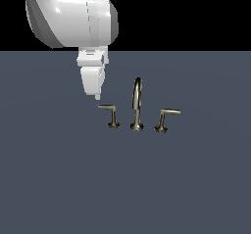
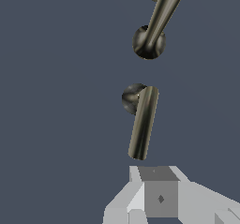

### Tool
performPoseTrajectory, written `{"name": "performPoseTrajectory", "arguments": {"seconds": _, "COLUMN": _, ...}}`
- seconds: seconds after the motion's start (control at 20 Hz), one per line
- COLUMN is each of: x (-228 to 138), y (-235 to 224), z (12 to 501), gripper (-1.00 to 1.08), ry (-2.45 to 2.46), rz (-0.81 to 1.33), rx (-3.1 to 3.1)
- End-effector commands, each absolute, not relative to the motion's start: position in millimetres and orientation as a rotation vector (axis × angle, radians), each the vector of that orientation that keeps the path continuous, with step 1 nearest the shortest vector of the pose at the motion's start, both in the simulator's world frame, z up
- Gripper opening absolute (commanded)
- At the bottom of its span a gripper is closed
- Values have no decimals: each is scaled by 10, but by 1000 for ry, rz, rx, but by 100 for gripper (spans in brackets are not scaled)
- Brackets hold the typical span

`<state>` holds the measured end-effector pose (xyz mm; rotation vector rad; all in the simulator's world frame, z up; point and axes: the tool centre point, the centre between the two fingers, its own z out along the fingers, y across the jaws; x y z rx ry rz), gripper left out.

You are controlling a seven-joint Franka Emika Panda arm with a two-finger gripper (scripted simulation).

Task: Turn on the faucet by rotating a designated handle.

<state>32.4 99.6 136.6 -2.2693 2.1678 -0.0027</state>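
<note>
The gripper [image 1: 94,95] hangs just beyond the handle [image 1: 110,114] tip, holding nothing, its opening unclear; approach under way; next, lowering beside the lever arm.

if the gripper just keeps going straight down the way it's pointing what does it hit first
Probably the free end of the handle: the gripper hangs just above that tip. Depth is unclear, so it could slip past onto the floor.

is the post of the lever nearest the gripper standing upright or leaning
Upright. In the exterior view the handle has a straight vertical post on its flared base, thin arm level on top; the twin lever stands upright too.
</note>
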Motion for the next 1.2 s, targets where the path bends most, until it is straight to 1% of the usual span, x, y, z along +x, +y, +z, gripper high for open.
{"name": "performPoseTrajectory", "arguments": {"seconds": 0.0, "x": 442, "y": 938, "z": 1245, "gripper": -100, "ry": 2229, "rz": -5, "rx": -2212}}
{"name": "performPoseTrajectory", "arguments": {"seconds": 0.3, "x": 652, "y": 813, "z": 1025, "gripper": -100, "ry": 2337, "rz": -4, "rx": -2101}}
{"name": "performPoseTrajectory", "arguments": {"seconds": 0.6, "x": 755, "y": 742, "z": 921, "gripper": -100, "ry": 2388, "rz": -2, "rx": -2042}}
{"name": "performPoseTrajectory", "arguments": {"seconds": 0.95, "x": 764, "y": 732, "z": 911, "gripper": -100, "ry": 2393, "rz": -1, "rx": -2036}}
{"name": "performPoseTrajectory", "arguments": {"seconds": 1.15, "x": 646, "y": 824, "z": 911, "gripper": -100, "ry": 2393, "rz": -1, "rx": -2036}}
